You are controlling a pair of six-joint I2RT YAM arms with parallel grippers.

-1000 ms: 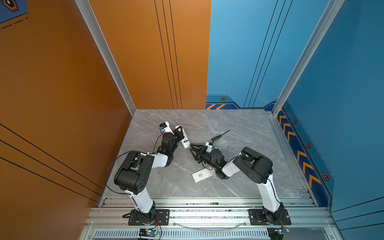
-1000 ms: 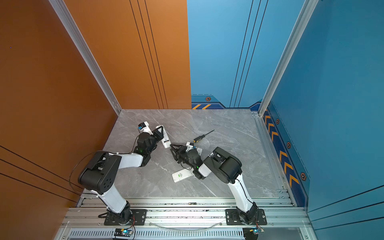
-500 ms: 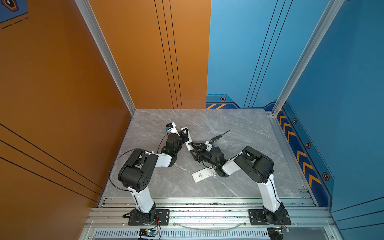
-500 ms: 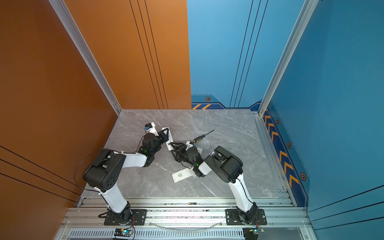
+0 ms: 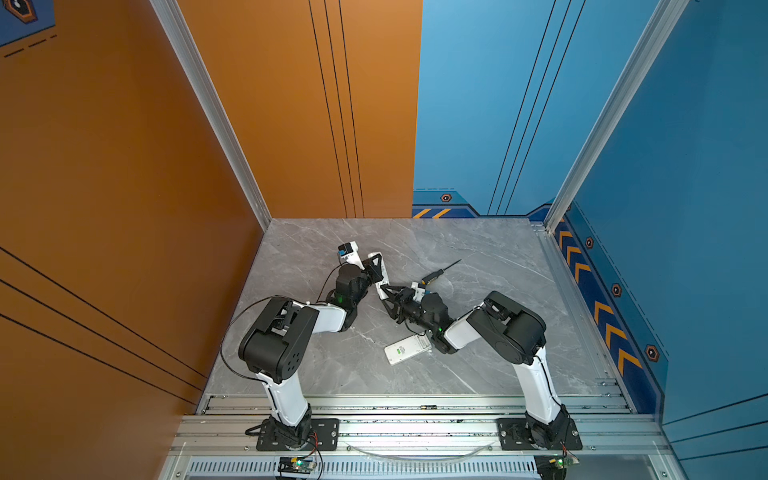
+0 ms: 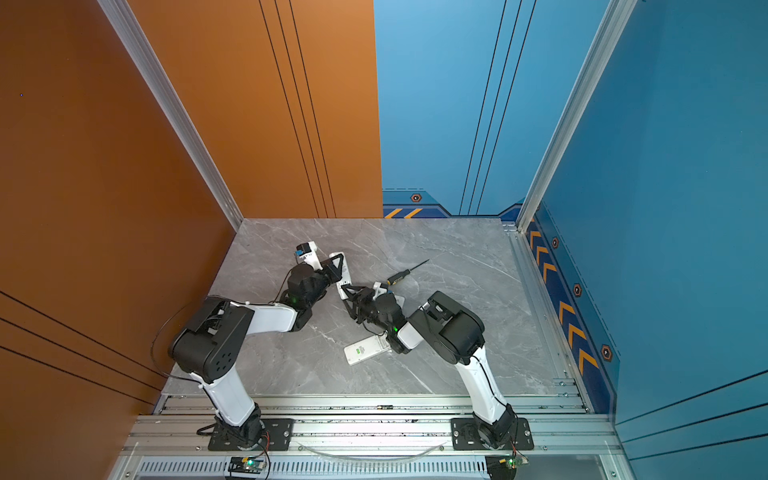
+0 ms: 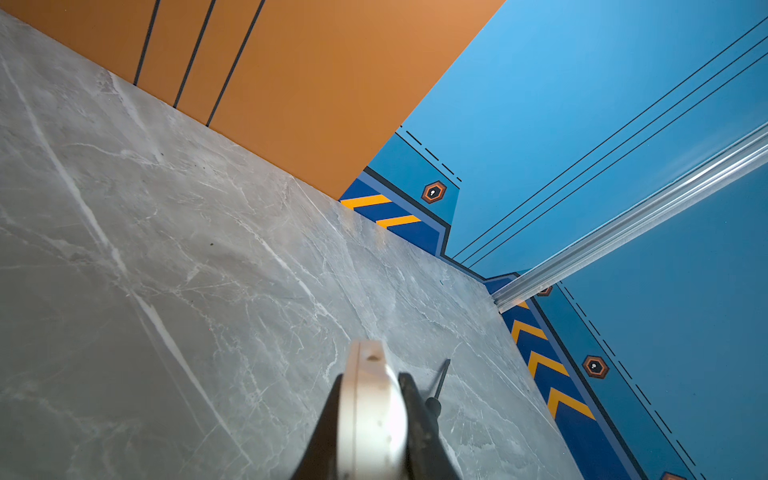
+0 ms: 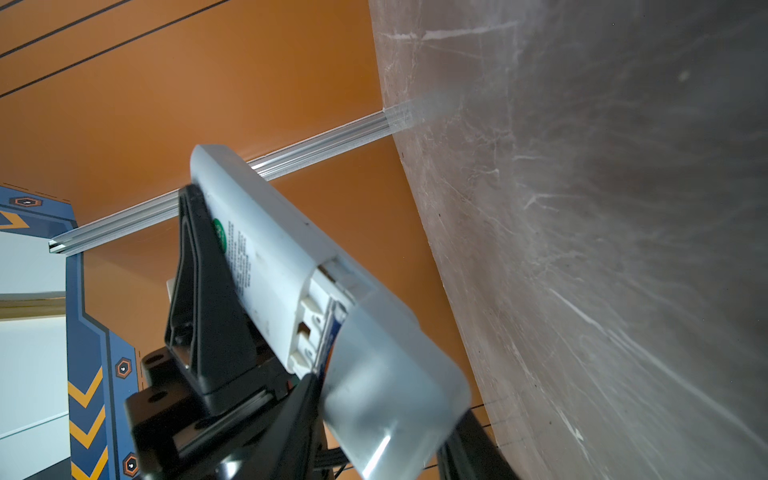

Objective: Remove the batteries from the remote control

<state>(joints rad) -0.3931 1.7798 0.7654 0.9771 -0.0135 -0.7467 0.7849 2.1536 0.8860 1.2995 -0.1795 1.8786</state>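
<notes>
Remote (image 5: 385, 272) shifted rightward; only right wrist view shows cover (image 8: 386, 390) part-off

A black-and-yellow-handled metal screwdriver (image 5: 435, 275) lies near the right gripper (image 5: 386, 297), not touching it. It rests on the grey marble tabletop (image 5: 478, 249).

In the right wrist view the near end of the remote (image 8: 266, 257) was a blur (quite out of focus), so I couldn't tell whether the right claw (image 5: 386, 291) gripped it. The batteries (image 8: 336, 322) showed only as a sliver. The right arm (image 5: 459, 332) hid one end of the second remote (image 5: 405, 350).
</notes>
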